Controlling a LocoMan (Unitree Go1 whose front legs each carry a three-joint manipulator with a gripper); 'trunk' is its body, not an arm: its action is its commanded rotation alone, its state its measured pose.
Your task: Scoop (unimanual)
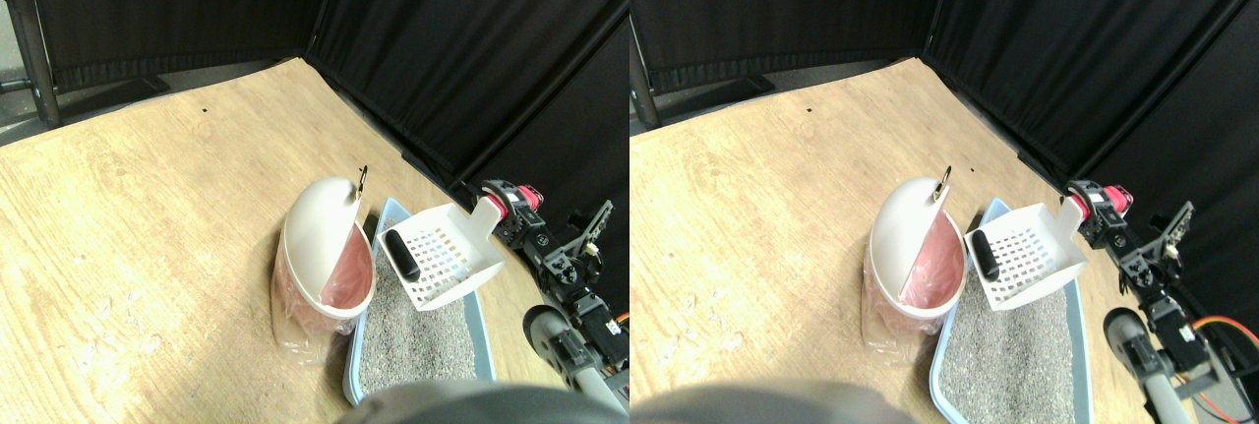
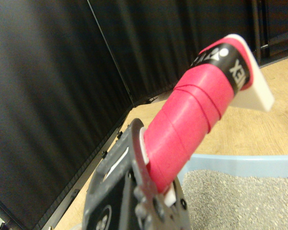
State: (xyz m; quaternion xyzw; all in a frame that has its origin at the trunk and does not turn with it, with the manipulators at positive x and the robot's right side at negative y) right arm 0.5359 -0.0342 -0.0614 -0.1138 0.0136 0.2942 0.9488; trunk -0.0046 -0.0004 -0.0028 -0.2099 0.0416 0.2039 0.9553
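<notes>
In the stereo pair view, the right gripper (image 1: 504, 203) holds the white scoop (image 1: 440, 255) by its pink handle (image 1: 513, 200), above the litter tray (image 1: 418, 340), beside the bin (image 1: 325, 257); a dark lump (image 1: 401, 256) lies inside. In the wrist view, the jaw frame (image 2: 134, 196) is clamped around the handle (image 2: 192, 124).

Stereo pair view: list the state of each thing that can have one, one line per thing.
Scoop: lifted above the litter tray, tilted towards the bin, a dark lump inside it.
Dark lump: lying at the scoop's low edge, nearest the bin.
Bin: upright, swing lid tipped open, pink liner showing.
Litter tray: on the table, filled with grey litter.
Right gripper: at the scoop's pink wrapped handle.
</notes>
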